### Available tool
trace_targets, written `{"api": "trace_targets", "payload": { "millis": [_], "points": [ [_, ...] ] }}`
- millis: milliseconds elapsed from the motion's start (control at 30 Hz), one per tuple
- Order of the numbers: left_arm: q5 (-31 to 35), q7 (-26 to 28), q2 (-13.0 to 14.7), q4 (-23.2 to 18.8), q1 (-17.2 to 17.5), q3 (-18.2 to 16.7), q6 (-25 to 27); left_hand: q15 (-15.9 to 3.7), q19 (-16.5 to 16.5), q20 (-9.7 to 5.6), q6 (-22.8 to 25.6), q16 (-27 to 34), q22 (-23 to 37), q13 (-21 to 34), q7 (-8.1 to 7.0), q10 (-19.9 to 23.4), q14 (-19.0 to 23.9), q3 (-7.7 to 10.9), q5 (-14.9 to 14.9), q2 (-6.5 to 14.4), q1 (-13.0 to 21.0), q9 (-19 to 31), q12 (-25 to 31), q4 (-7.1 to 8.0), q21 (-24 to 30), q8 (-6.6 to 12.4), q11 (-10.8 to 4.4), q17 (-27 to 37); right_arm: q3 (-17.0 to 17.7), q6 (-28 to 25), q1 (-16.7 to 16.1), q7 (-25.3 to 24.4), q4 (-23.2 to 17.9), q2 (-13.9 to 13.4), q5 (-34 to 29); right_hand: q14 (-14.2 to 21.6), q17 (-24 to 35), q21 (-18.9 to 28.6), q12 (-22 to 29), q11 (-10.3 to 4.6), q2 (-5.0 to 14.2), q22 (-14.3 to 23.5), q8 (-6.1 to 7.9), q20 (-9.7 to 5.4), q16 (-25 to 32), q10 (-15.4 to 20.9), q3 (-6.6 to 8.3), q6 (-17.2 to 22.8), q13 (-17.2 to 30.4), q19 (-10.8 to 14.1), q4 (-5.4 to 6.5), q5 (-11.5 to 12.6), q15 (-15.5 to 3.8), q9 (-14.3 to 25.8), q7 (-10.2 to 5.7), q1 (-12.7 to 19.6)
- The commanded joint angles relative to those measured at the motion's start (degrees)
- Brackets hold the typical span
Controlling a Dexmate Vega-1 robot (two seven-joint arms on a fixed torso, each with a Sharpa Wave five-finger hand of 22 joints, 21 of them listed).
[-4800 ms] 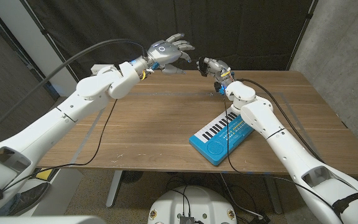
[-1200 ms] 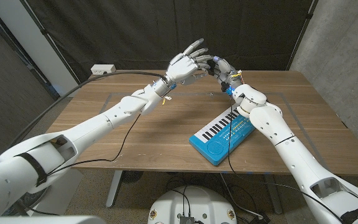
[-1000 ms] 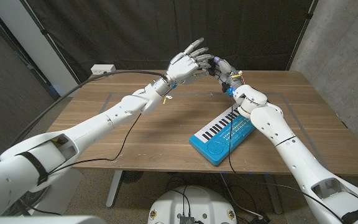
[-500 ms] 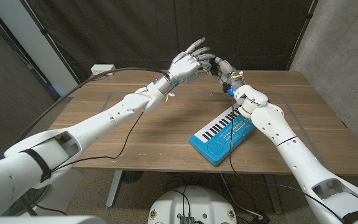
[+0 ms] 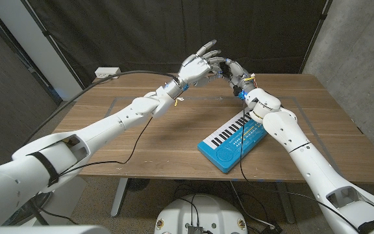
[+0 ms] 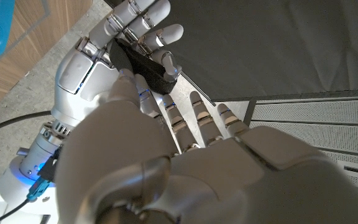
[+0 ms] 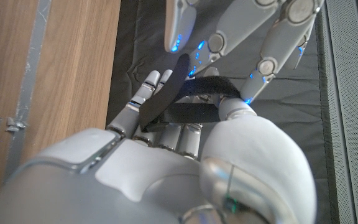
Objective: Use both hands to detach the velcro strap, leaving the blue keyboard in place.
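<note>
We're up above the far edge of the wooden table [image 5: 141, 136] with both hands raised and meeting in mid-air — the right hand [image 5: 234, 73] has the black velcro strap [image 7: 185, 102] across its fingers, and the left hand [image 5: 197, 66] comes in against it from the robot's left. What the next pull turns on is how that strap lies: in the right wrist view its long axis runs across the right hand's fingers, with one loose tail sticking out past them toward the left hand's fingertips [image 7: 180, 25], so the free end points straight at the hand that has to take it. The left wrist view shows the same thing from the other side — the strap [image 6: 143, 62] sits held in the right hand's fingers [image 6: 138, 18], just beyond the left hand's own fingertips. The right hand is curled around the strap and holding it; the left hand's fingers are spread and extended, touching or all but touching the strap, and we can't tell whether any of them has a pinch on the tail yet. We judge the left hand still needs to close on that tail before the 2 hands can peel apart along the strap's length. The blue keyboard [image 5: 232, 140] lies on the table well below and nearer the robot, beside the right forearm, touched by neither hand.
</note>
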Motion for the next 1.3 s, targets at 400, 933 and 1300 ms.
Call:
{"api": "trace_targets", "payload": {
  "millis": [400, 933, 1300],
  "points": [
    [-2.1, 7.0, -0.9, 2.1, -0.1, 0.6, -0.5, -4.51, 1.8, 0.32, 3.2, 0.2, 0.3, 0.2, 5.81, 2.2, 2.3, 2.29, 1.3, 2.6, 1.0, 1.1, -0.2, 0.75, 0.8, 1.17, 0.19, 0.0, 0.3, 1.4, -1.0, 0.8, -0.7, -0.4, 0.3, 0.5, 0.4, 0.4, -0.3, -0.02, -0.12, 0.3, -0.33, -0.23, 0.1, 0.6, 0.21, 0.8, 0.2, 0.3, -0.07, 0.3, -1.3, 0.0, -0.16, -0.3],
    [-2.7, 4.9, 1.0, -0.4, 2.0, -0.2, -0.8, -4.29, 0.5, 0.99, -2.9, -0.7, 0.4, 2.2, 10.06, -0.6, 1.6, 9.52, 2.8, 3.8, 2.1, 9.7, -1.0, 5.67, 0.1, 5.48, 2.26, 0.6, 1.5, 0.4, -1.2, 0.9, -2.6, -0.9, 2.6, 0.7, 0.3, 0.4, -0.4, 0.18, -0.09, 0.3, -0.41, -0.18, 0.1, 0.7, 0.28, 0.8, 0.2, 0.4, -0.09, 0.3, -1.23, 0.3, -0.06, -0.3],
    [-3.1, 2.8, 2.2, -2.4, 3.9, -1.2, -1.1, -4.17, 0.4, 1.1, -4.0, -0.9, 0.3, 2.9, 9.89, -0.9, 1.4, 11.35, 2.7, 3.3, 1.8, 13.0, -0.8, 7.28, 0.0, 7.75, 2.1, 0.7, 2.2, 1.3, -1.6, 1.3, -3.7, -1.1, 3.7, 0.9, 0.2, 0.5, -0.5, 0.32, -0.04, 0.3, -0.38, -0.11, 0.0, 0.9, 0.42, 0.8, 0.2, 0.5, -0.06, 0.4, -1.14, 0.6, 0.11, -0.3]
  ]
}}
